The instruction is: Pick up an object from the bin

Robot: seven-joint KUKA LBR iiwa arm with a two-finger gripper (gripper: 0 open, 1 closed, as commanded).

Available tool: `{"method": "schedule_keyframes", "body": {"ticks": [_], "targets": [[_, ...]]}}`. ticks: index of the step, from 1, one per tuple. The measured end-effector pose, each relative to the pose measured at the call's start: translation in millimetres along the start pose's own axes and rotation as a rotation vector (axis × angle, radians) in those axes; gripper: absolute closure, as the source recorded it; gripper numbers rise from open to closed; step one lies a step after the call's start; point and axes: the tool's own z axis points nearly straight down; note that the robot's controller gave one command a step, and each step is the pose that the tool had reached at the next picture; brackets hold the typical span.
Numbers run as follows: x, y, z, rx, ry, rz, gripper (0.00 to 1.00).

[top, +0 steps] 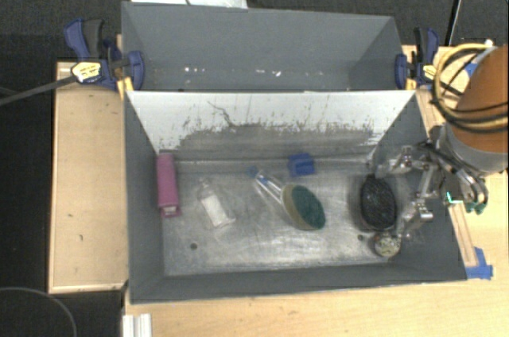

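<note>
- The black oval, brush-like thing (pixel 377 203) lies on the floor of the bin (pixel 238 248) at its right end, close under the sloping right wall.
- The jaws stand apart, one tip by its far end and one by its near end, with nothing clamped.
- A small grey lump (pixel 387 245) sits just beside the near tip; it is best kept outside the closing.
- I judge the step needs the jaws centred and sunk low before they close, then a straight lift.
- The green disc (pixel 305 207) lies near, to the left.
</note>
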Motion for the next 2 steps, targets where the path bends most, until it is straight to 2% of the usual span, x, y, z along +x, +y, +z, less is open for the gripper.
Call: {"method": "schedule_keyframes", "body": {"ticks": [1, 2], "targets": [[-73.3, 48, 93, -0.002, -0.005, 0.084, 0.0], [-82.5, 96, 136, 0.002, -0.023, 0.1, 0.0]]}}
